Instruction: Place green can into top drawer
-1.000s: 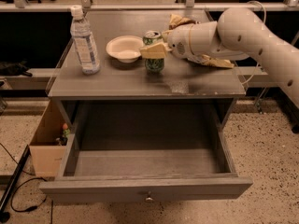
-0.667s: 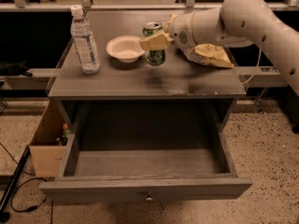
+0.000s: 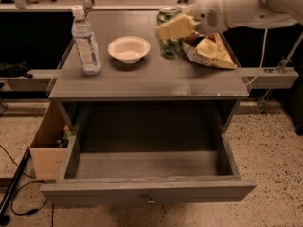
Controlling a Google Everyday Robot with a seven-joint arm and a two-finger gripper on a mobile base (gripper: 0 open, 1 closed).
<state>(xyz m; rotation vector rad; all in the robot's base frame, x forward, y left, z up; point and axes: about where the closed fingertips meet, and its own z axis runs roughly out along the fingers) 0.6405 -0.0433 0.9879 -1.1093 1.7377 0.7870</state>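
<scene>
Grasp done: gripper (image 3: 174,26) at upper centre of frame, jaws pinching can (image 3: 169,47) over back of table (image 3: 142,85), seemingly clear of surface, though blur hides contact. Drawer (image 3: 147,191) open across lower frame, no can inside. Left: carry forward, lower, release.

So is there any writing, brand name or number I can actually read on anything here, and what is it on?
No text here can be read.
Water bottle label: print too blurred to read.
Green can, with the gripper at it near the back of the tabletop: pattern only, no legible brand.
Yellow snack bag: blurred, unreadable.
Top drawer and white bowl: no markings visible.
</scene>
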